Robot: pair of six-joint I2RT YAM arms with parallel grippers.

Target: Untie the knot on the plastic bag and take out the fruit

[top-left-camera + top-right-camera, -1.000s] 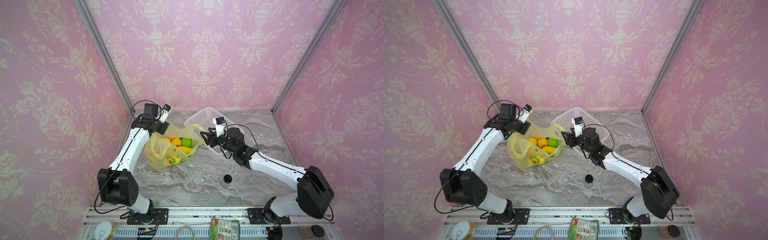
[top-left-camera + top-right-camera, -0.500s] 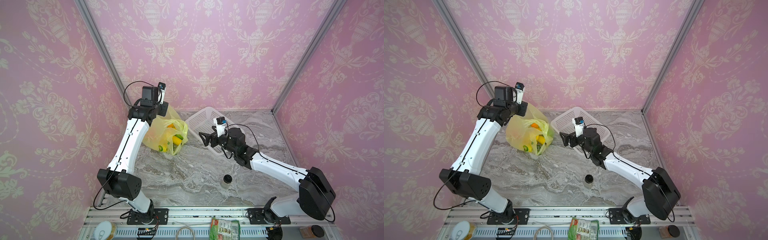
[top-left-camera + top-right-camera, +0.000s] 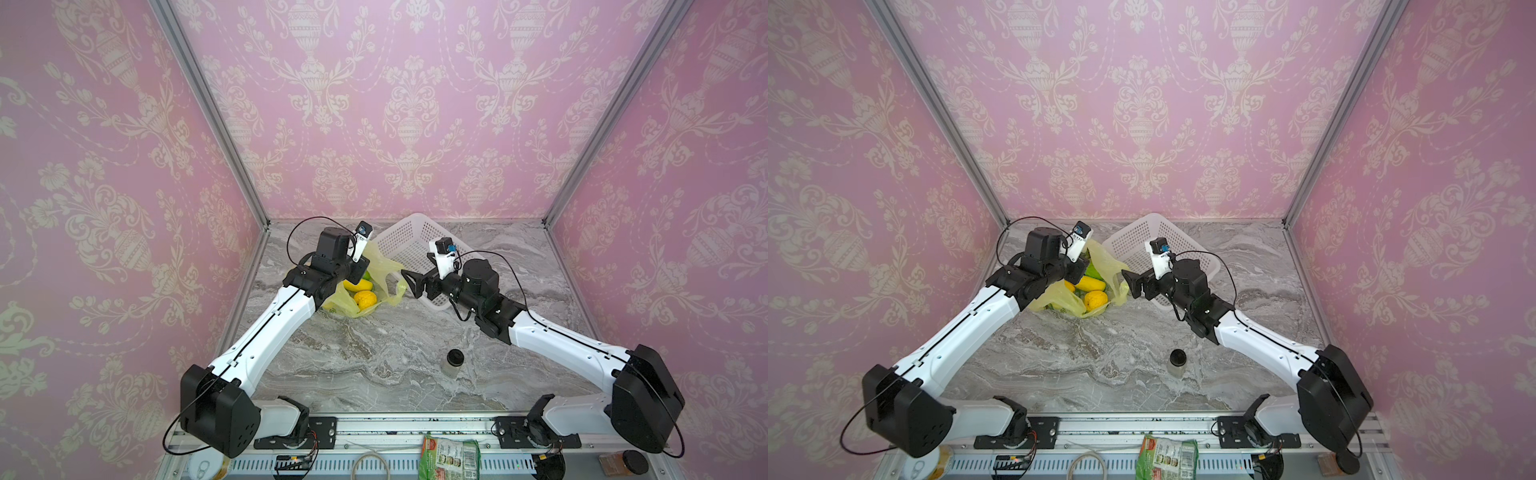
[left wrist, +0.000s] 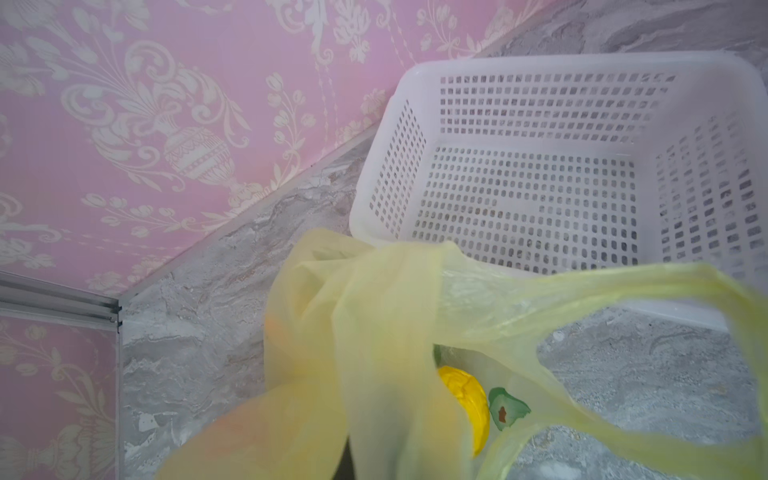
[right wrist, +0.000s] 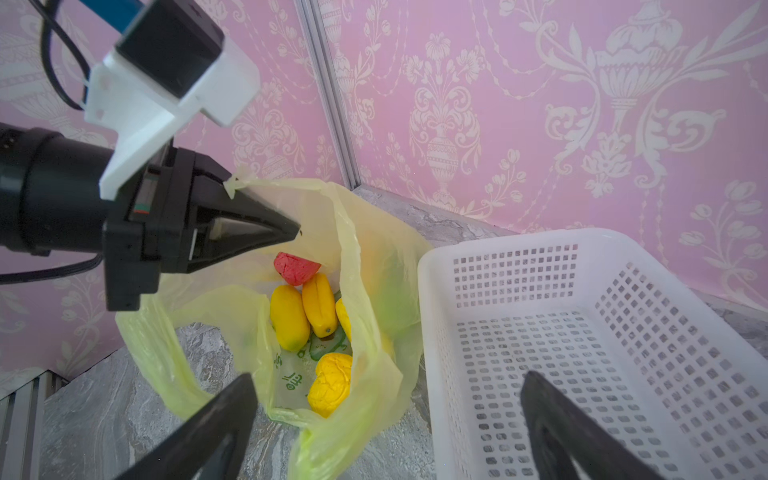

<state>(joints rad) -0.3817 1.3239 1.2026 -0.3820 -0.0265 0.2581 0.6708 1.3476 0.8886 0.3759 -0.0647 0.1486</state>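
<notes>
Top views: right gripper [image 3: 411, 285] spread wide and empty. Plastic bag [image 3: 385, 266] just ahead of its tips, white basket [image 3: 409, 241] just beside it. Fruit [image 3: 1095, 300] sits low in the bag.

Left wrist view: thin bag film drapes close under the camera, fruit showing through, basket beyond.

Right wrist view: left gripper [image 5: 291, 229] pressed together on a handle strip, holding the bag mouth up. No knot seen; mouth gapes toward the right gripper.

Handling guess: bag is featherlight, limp and slippery, so pinch a bunched strip or the rim. Fruit looks light, rigid and smooth; take the elongated ones across the middle.
</notes>
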